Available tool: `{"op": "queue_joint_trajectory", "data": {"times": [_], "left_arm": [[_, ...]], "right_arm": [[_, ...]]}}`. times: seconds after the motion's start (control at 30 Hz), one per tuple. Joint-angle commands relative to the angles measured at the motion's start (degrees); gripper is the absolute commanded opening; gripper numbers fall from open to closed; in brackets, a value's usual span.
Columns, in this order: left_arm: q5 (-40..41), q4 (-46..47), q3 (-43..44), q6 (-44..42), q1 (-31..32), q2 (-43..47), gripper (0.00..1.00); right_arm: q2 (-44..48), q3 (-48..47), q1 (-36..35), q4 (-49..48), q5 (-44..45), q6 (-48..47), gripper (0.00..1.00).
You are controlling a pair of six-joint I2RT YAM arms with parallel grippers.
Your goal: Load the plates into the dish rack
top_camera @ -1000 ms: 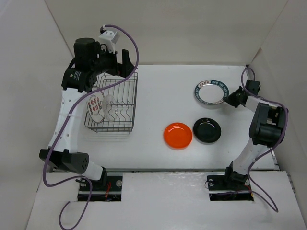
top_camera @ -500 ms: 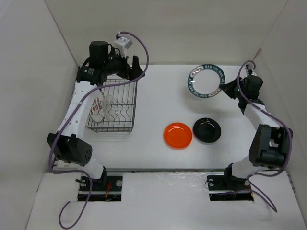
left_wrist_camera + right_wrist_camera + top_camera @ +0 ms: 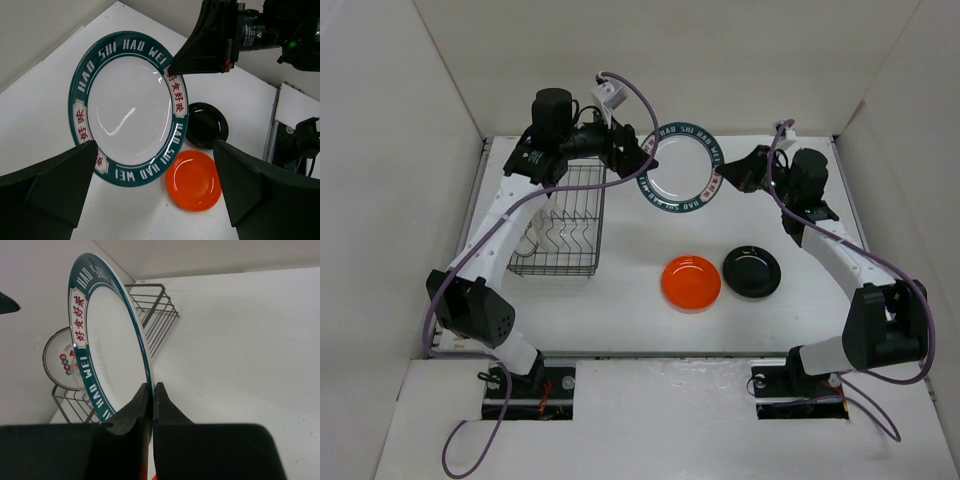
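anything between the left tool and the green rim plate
Nothing visible. The left tool is open, facing the green-rimmed plate with only air between them; the right tool pinches its opposite rim.

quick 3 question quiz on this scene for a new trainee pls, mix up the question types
1. True or false: the green-rimmed plate lies flat on the table.
2. Which plates lie on the table outside the dish rack? A: the orange plate and the black plate. B: the orange plate and a clear one. C: only the black plate.
3. Is the left tool open or shut?

Key
1. False: the right tool pinches its rim and holds it up on edge, off the table.
2. A.
3. Open, with its fingers spread on either side of the green-rimmed plate's view.
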State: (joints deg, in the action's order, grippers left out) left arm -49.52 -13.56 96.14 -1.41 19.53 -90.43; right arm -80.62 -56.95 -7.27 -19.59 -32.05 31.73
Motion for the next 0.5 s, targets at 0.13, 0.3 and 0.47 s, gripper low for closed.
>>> {"op": "queue_joint_trajectory", "data": {"times": [0.13, 0.3, 0.47], "left_arm": [[3.0, 3.0, -0.5, -2.3, 1.0, 0.5, 1.00], [5.0, 3.9, -2.4, -2.9, 1.0, 1.0, 1.00], [7.7, 4.5, -3.0, -3.5, 1.0, 1.0, 1.00]], "right_arm": [[3.5, -1.9, -0.4, -10.1, -2.5, 0.8, 0.00], [4.1, -3.2, -1.8, -10.1, -5.0, 0.8, 0.00], [5.8, -3.2, -3.0, -10.1, -7.5, -0.3, 0.00]]}}
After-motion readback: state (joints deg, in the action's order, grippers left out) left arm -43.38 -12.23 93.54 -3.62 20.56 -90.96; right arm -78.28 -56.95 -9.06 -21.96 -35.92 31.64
